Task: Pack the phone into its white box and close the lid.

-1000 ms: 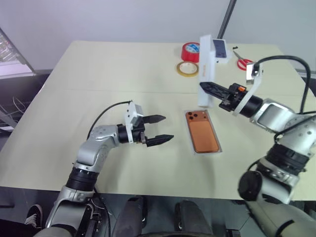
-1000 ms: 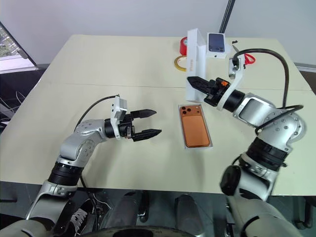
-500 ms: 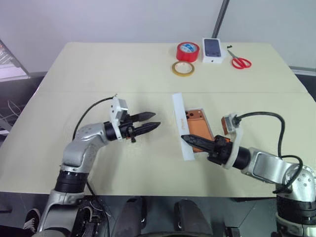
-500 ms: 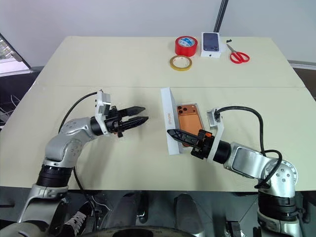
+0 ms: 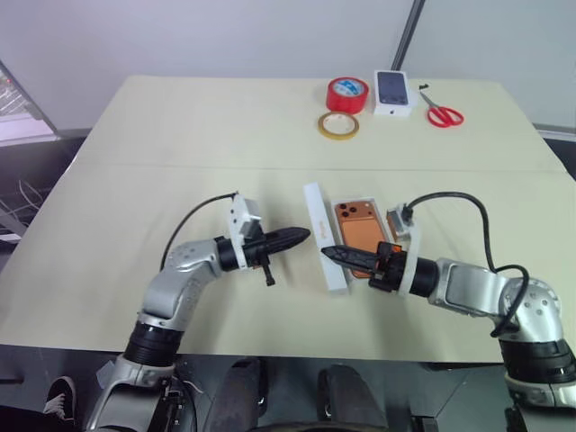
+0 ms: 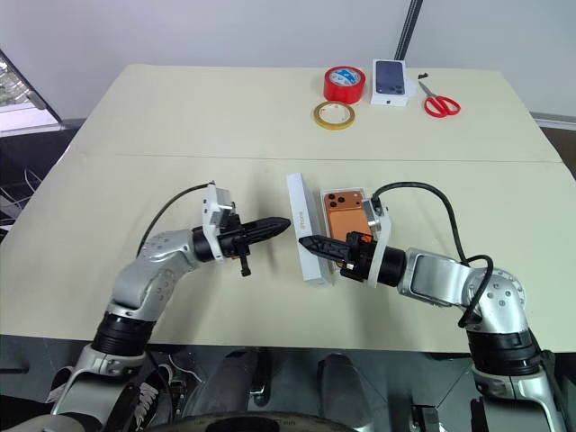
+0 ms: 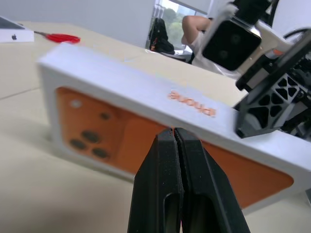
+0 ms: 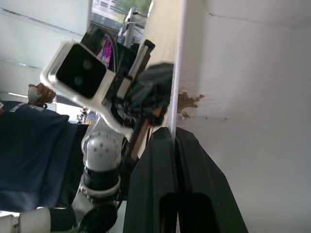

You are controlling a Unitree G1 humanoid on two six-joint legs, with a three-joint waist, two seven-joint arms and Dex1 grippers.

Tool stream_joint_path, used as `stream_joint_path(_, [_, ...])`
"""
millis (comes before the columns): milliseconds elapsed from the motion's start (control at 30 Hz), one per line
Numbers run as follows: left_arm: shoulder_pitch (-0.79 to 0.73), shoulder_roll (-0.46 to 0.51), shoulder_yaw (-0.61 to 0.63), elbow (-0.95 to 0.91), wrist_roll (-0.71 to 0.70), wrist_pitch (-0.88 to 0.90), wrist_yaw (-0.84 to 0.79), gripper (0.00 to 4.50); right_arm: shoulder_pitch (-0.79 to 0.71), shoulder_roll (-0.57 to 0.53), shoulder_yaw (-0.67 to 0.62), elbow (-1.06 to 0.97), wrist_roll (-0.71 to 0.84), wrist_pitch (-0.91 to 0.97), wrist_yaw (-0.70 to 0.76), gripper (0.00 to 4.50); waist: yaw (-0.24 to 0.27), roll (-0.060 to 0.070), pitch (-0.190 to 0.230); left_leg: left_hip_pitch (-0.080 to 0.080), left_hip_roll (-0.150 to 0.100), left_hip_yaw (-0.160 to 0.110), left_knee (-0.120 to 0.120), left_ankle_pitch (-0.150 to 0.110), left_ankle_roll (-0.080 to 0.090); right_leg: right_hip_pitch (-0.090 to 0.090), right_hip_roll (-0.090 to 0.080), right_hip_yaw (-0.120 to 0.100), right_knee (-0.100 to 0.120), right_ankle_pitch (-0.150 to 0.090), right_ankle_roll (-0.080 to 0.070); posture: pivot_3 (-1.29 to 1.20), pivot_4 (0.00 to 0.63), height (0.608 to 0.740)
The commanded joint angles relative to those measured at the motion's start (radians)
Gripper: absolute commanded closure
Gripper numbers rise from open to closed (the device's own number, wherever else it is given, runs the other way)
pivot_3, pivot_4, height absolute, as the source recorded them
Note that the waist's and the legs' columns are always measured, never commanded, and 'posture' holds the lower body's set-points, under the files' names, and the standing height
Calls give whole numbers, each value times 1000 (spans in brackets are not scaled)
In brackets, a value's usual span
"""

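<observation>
The copper-orange phone [image 5: 362,230] lies back-up in the white box [image 5: 354,201] at mid-table. The lid [image 5: 322,236] stands on its long edge along the box's left side, leaning, with its orange-phone face [image 7: 121,141] turned to my left arm. My right gripper [image 5: 326,251] is shut on the lid's near wall, and its fingers [image 8: 167,160] pinch the white cardboard. My left gripper [image 5: 304,235] is shut on nothing and points its tips at the lid's outer face from close by. Whether it touches the lid I cannot tell.
At the table's far edge lie a red tape roll [image 5: 346,93], a yellow tape ring [image 5: 340,125], a small white box picturing a dark phone [image 5: 392,92] and red scissors [image 5: 445,114]. A person's blue sleeve [image 8: 29,160] shows behind my left arm.
My right arm brought the lid down from above the table and set it on edge beside the phone. My left gripper went from open to shut and edged toward the lid.
</observation>
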Motion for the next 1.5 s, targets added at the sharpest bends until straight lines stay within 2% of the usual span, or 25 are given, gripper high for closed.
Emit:
stream_joint_path(33, [-20, -36, -32, 37, 31, -46, 10, 4431, -62, 16, -12, 71, 22, -8, -41, 4500, 0, 0, 0, 0, 0, 0, 0, 0, 0, 0, 0, 0, 0, 0, 0, 0, 150, 740])
stream_joint_path(200, [-49, -90, -50, 114, 59, -89, 14, 4431, -86, 11, -36, 128, 22, 7, -38, 4500, 1, 0, 0, 0, 0, 0, 0, 0, 0, 0, 0, 0, 0, 0, 0, 0, 150, 740])
stream_joint_path(233, [-57, -102, -53, 129, 60, -91, 14, 4500, -89, 14, -46, 138, 22, 8, -34, 3899, 2, 0, 0, 0, 0, 0, 0, 0, 0, 0, 0, 0, 0, 0, 0, 0, 150, 740])
stream_joint_path(267, [-66, -113, -56, 148, 68, -99, 15, 4500, -89, 8, -49, 144, 22, 19, -24, 3613, 3, 0, 0, 0, 0, 0, 0, 0, 0, 1, 0, -1, 0, 0, 0, 0, 150, 740])
stream_joint_path(333, [-85, -137, -62, 184, 81, -116, 17, 4500, -83, -4, -51, 145, 22, 34, -14, 2482, 1, 0, 0, 0, 0, 0, 1, 0, 0, 1, 0, -1, 0, 0, 0, 0, 150, 740])
stream_joint_path(367, [-97, -152, -65, 202, 83, -122, 19, 4500, -78, -16, -52, 139, 22, 36, -12, 2121, 2, 0, 0, 0, 0, 0, 1, 0, 0, 1, 0, -1, 0, 0, 0, 0, 150, 740])
stream_joint_path(467, [-122, -181, -71, 243, 94, -138, 16, 4500, -81, -51, -78, 142, 22, 23, -14, 622, 2, 0, 0, 0, 0, 0, 1, 0, 0, 1, 0, -1, 0, 0, 0, 0, 150, 740])
stream_joint_path(500, [-129, -191, -72, 257, 97, -144, 16, 4500, -84, -79, -84, 141, 13, 23, -3, 221, 1, 0, 0, -1, 0, 0, 1, 0, 1, 1, 0, -1, 0, 0, 0, 0, 150, 740])
stream_joint_path(533, [-133, -196, -72, 265, 99, -149, 15, 4500, -84, -98, -85, 137, 7, 23, 4, 65, 2, 0, 0, -1, 0, 0, 1, 0, 1, 1, 0, -1, 0, 0, 0, 0, 150, 740])
stream_joint_path(633, [-150, -224, -85, 306, 113, -169, 9, 4500, -78, -222, -133, 119, -161, 48, 148, 65, 3, 0, 0, -1, -1, 0, 1, 0, 1, 0, 0, -1, 0, 0, 0, 0, 150, 740])
stream_joint_path(733, [-165, -262, -98, 361, 121, -185, -2, 4500, -57, -346, -136, 95, -431, -16, 368, 65, 5, 0, 0, -1, -1, 0, 1, -1, 1, 0, 0, -1, 0, 0, 0, 0, 150, 740])
stream_joint_path(867, [-178, -296, -121, 415, 152, -220, -15, 4500, -87, -378, -129, 141, -624, -94, 491, 65, 4, 0, 0, -1, 0, 0, 1, -1, 1, 0, 1, -1, -1, 0, 0, 0, 150, 740])
stream_joint_path(967, [-187, -301, -122, 424, 162, -226, -17, 4500, -89, -354, -111, 108, -774, -176, 549, 65, 2, 0, 0, -1, 0, 0, 1, -1, 1, 0, 1, -1, 0, 0, 0, 0, 150, 740])
stream_joint_path(1067, [-185, -278, -110, 391, 167, -224, -14, 4500, -56, -332, -70, 53, -935, -289, 617, 811, 1, 0, 0, 0, 0, 0, 1, -1, 1, 0, 1, 0, 0, 0, 0, 0, 150, 740])
stream_joint_path(1100, [-184, -275, -109, 386, 168, -224, -14, 4500, -49, -326, -66, 45, -967, -308, 637, 1311, 2, 0, 0, 0, 0, 0, 1, -1, 1, 0, 1, 0, 0, 0, 0, 0, 150, 740])
stream_joint_path(1167, [-176, -238, -97, 344, 165, -206, -14, 4500, -21, -325, -4, 20, -1143, -428, 636, 2353, 2, 0, 0, -1, 0, 0, 1, -1, 1, 0, 1, 0, 0, 0, 0, 0, 150, 740])
stream_joint_path(1300, [-124, -130, -101, 241, 181, -188, -31, 4500, 18, -281, 51, 37, -1368, -589, 621, 4453, 2, 0, 0, 0, 0, 0, 1, 0, 1, 0, 1, 0, 0, 0, 0, 0, 150, 740])
stream_joint_path(1500, [-104, -84, -126, 251, 229, -178, 5, 4500, 40, -247, 73, 44, -1520, -668, 657, 4453, 11, 0, 0, 0, -1, 0, 1, 0, 0, 0, 0, 0, 0, 0, 0, 0, 150, 740])
